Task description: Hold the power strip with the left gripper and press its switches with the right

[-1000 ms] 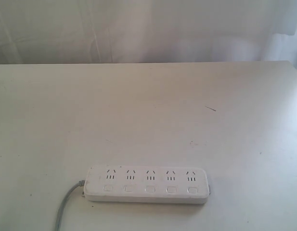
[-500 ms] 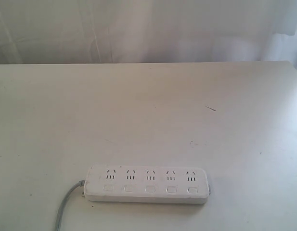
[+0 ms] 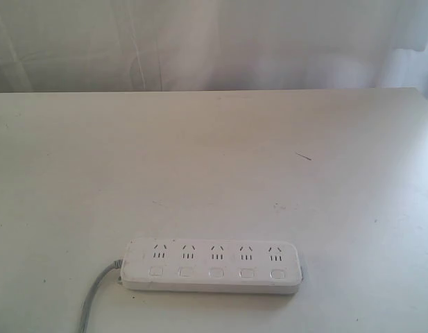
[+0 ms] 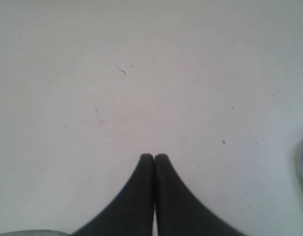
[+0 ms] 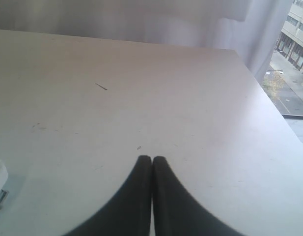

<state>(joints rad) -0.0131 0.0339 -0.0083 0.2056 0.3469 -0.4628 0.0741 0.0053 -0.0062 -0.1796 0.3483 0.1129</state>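
white power strip [image 3: 212, 266] lies on the table [image 3: 214, 173] while left gripper [image 4: 154, 157] and right gripper [image 5: 151, 159] sit shut.

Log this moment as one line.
left tool shut, empty | right tool shut, empty | power strip flat on table, unheld

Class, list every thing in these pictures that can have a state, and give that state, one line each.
power strip: lying flat on the table, sockets up, nothing plugged in, held by no hand.
switches: none being pressed; on or off cannot be told.
grey cord: attached at one end of the strip, lying loose on the table.
left hand: shut, empty.
right hand: shut, empty.
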